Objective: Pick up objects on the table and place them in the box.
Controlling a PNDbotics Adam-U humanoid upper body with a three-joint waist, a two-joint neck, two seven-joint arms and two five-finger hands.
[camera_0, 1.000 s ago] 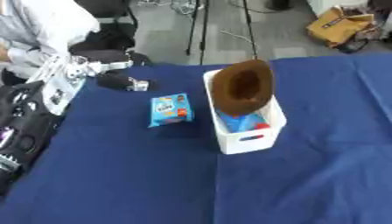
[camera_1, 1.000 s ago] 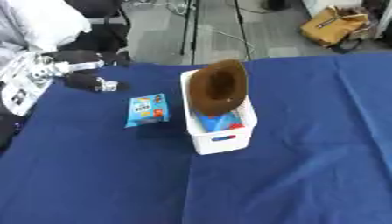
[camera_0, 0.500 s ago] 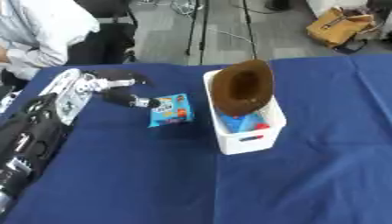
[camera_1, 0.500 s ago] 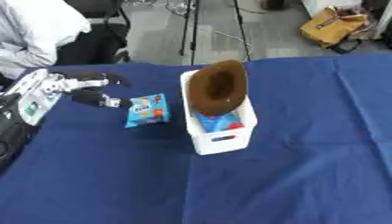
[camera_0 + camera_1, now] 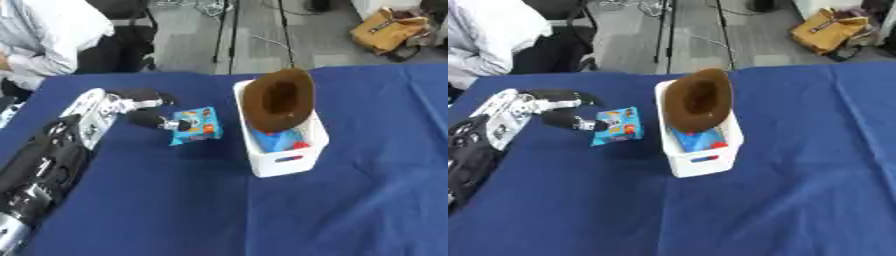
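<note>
On the blue table, which fills most of the view, a white box stands near the middle, and a brown hat leans upright in it above some blue and red things that I cannot make out. To the left of the box lies a small blue snack packet, flat on the cloth and a little apart from the box wall. The left hand comes in from the left side with its fingers spread on both sides of the packet's left edge, one fingertip touching or almost touching it, and it grasps nothing; the right hand is in neither view.
</note>
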